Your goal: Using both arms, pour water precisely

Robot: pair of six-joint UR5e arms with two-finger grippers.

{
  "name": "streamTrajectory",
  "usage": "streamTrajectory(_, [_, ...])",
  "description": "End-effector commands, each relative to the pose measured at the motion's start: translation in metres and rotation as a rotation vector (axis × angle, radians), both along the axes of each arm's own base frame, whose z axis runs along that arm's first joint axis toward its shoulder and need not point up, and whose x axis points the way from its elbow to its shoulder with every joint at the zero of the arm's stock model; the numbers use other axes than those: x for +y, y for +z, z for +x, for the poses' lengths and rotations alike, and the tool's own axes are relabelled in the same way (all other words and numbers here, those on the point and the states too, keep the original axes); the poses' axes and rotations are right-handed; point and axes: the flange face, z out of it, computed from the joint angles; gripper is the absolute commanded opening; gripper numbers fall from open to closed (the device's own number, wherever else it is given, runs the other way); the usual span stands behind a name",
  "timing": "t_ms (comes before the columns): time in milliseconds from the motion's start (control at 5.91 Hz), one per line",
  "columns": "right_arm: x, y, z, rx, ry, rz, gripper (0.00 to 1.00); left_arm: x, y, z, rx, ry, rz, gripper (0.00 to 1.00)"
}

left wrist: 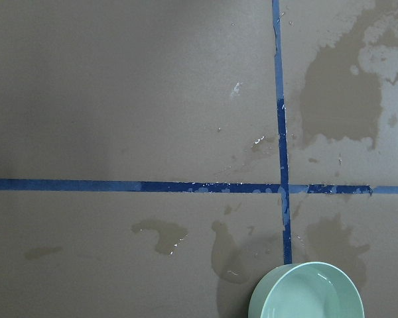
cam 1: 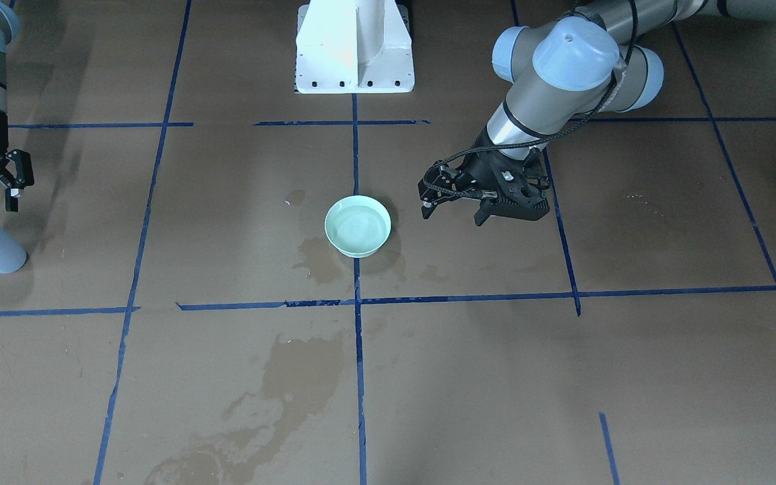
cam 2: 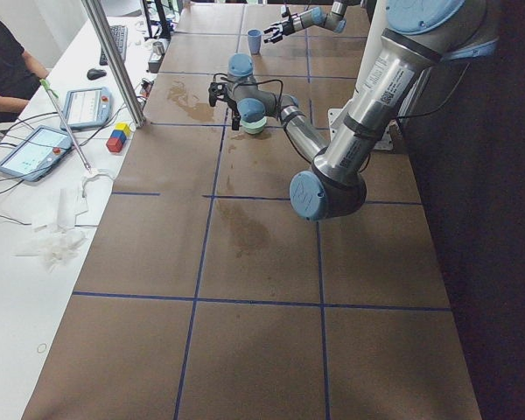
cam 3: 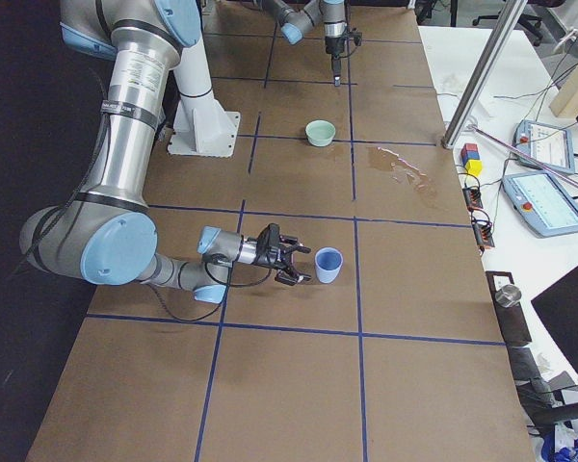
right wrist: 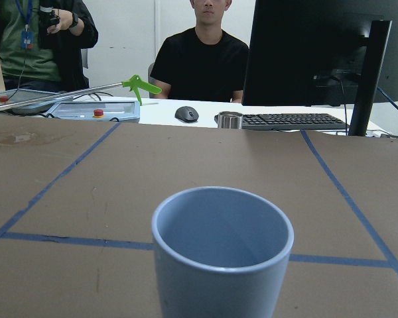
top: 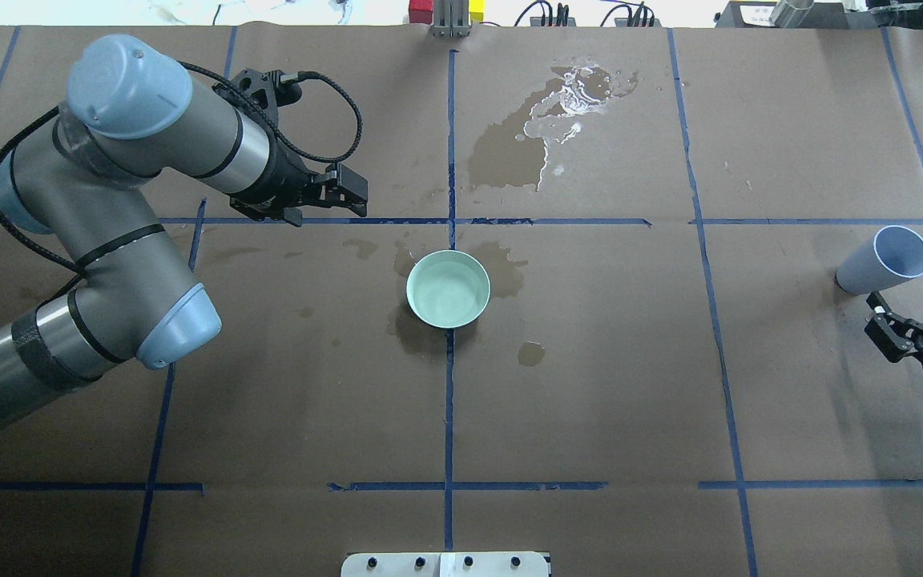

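Note:
A pale green bowl (top: 448, 288) stands at the table's middle and holds water (cam 1: 358, 223), seen as a faint sheen; the bowl also shows at the bottom of the left wrist view (left wrist: 308, 295). My left gripper (top: 359, 199) hovers open and empty beside the bowl, apart from it, also in the front view (cam 1: 453, 217). A light blue cup (top: 886, 260) stands upright at the far right. My right gripper (top: 910, 298) is open just behind the cup, not touching it. The cup is in the lower middle of the right wrist view (right wrist: 222, 252); I cannot tell whether it holds water.
Dark wet stains (top: 421, 332) surround the bowl, and a glossy puddle (top: 566, 104) lies beyond it. Blue tape lines (top: 449, 401) cross the brown table cover. The white pedestal (cam 1: 354, 47) is at the robot's side. Operators (right wrist: 202, 56), a monitor and tablets (cam 3: 544, 197) are past the far edge.

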Motion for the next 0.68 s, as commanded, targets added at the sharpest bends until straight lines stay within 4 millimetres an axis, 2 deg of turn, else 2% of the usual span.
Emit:
streamTrajectory(0, [-0.002, 0.015, -0.008, 0.018, -0.016, 0.014, 0.99, 0.002, -0.001, -0.003, 0.004, -0.001, 0.003, 1.0])
streamTrajectory(169, [-0.003, 0.022, -0.01, 0.024, -0.025, 0.026, 0.99, 0.002, -0.001, -0.003, 0.004, -0.001, 0.003, 1.0])
streamTrajectory(338, [-0.007, 0.019, -0.023, 0.015, -0.027, 0.038, 0.99, 0.002, -0.001, -0.003, 0.004, -0.001, 0.003, 1.0])
streamTrajectory(507, [-0.008, 0.02, -0.022, 0.018, -0.022, 0.037, 0.99, 0.002, -0.001, -0.003, 0.003, -0.002, 0.004, 1.0])
